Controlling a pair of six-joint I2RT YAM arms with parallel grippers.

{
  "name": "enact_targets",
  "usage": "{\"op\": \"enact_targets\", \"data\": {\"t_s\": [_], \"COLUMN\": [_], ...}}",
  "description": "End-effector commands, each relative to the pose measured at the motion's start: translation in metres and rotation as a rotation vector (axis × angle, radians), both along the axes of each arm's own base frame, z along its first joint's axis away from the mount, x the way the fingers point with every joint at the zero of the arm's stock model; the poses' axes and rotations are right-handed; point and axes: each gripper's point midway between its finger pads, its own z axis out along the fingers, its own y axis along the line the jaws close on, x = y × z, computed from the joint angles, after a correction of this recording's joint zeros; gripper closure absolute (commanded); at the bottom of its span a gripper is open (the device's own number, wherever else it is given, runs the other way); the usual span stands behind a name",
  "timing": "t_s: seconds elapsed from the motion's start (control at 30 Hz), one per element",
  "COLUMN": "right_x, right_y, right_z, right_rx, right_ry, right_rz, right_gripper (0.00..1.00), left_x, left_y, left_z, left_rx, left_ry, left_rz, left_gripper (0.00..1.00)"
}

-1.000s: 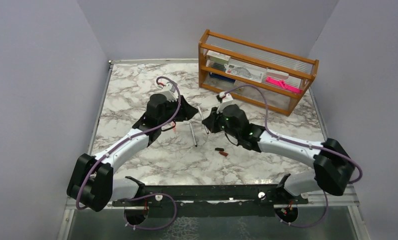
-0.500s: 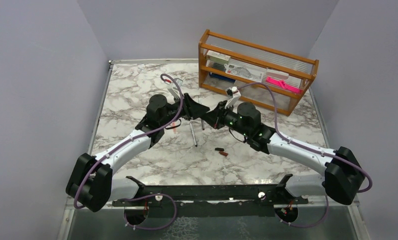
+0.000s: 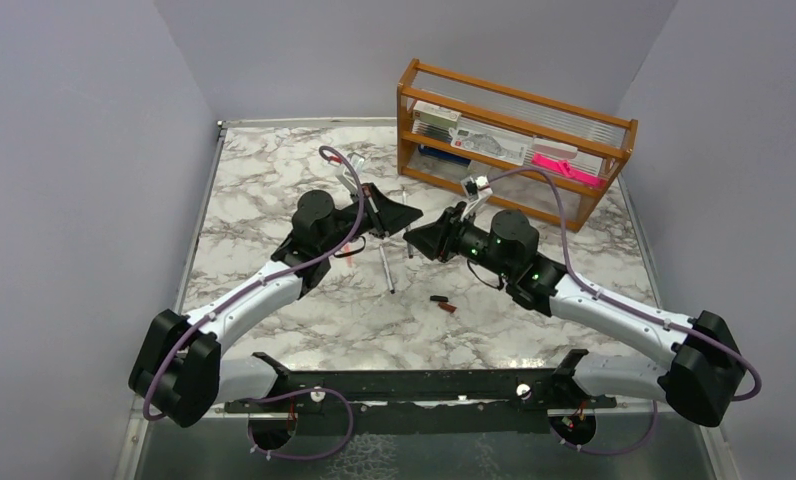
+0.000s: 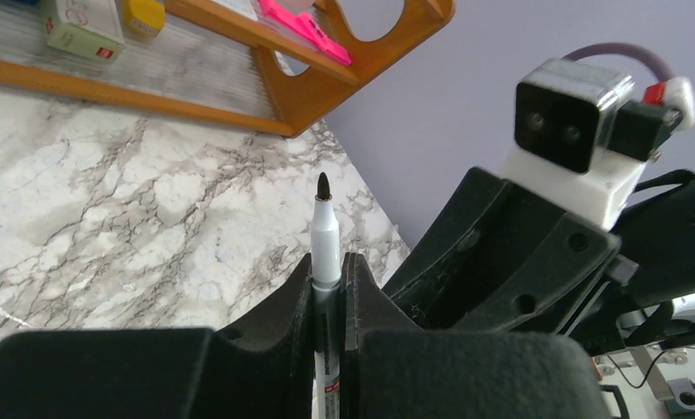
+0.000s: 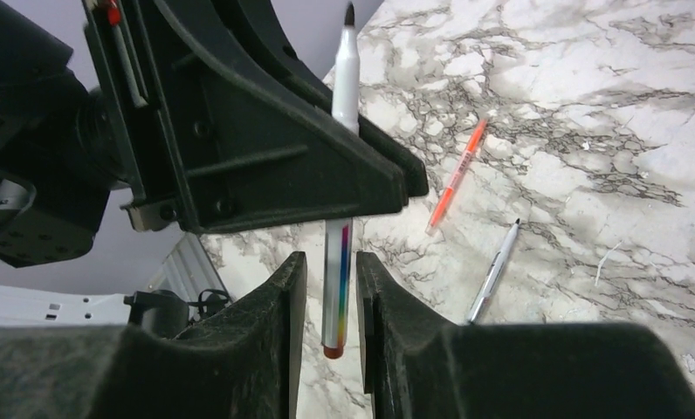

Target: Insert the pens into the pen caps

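Observation:
My left gripper (image 4: pixel 328 259) is shut on a silvery-grey pen (image 4: pixel 325 229), whose dark tip points up and away. In the top view it (image 3: pixel 399 215) faces my right gripper (image 3: pixel 416 236) above the table's middle. My right gripper (image 5: pixel 328 259) is open, its jaws on either side of the same pen's rear end (image 5: pixel 337 288) without touching it. A second silvery pen (image 3: pixel 386 268) and the orange-red pen (image 5: pixel 456 177) lie on the marble. The black cap (image 3: pixel 437 299) and the dark red cap (image 3: pixel 448 307) lie together nearer the arms.
A wooden rack (image 3: pixel 514 140) stands at the back right, holding boxes and a pink strip (image 3: pixel 566 168). Walls close in the table on the left, back and right. The second silvery pen also shows in the right wrist view (image 5: pixel 494 272).
The left gripper has moved right and tilted up with the pen. The right wrist has drawn back to the right and turned to face it, its jaws now around the pen's rear end.

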Motion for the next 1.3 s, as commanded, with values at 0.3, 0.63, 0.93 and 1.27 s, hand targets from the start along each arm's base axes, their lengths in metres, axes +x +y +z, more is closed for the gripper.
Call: {"op": "enact_targets", "data": {"t_s": [0.3, 0.63, 0.93, 1.27], "right_x": [-0.009, -0.010, -0.009, -0.010], "right_y": [-0.003, -0.002, 0.001, -0.014], "right_z": [-0.005, 0.023, 0.022, 0.005], "right_rx": [-0.011, 0.054, 0.055, -0.006], "right_ry": [-0.024, -0.084, -0.072, -0.046], "right_rz": [0.030, 0.039, 0.039, -0.007], "right_gripper": [0.98, 0.99, 0.99, 0.74], "left_x": [0.006, -0.011, -0.016, -0.010], "left_y": [-0.007, -0.007, -0.007, -0.002], "left_z": [0.046, 0.033, 0.025, 0.033], "left_rx": [-0.083, -0.084, -0.084, -0.005], "left_ry": [-0.046, -0.029, -0.004, -0.155], "left_rz": [-0.008, -0.003, -0.002, 0.022], "left_gripper": [1.00, 0.61, 0.86, 1.00]}}
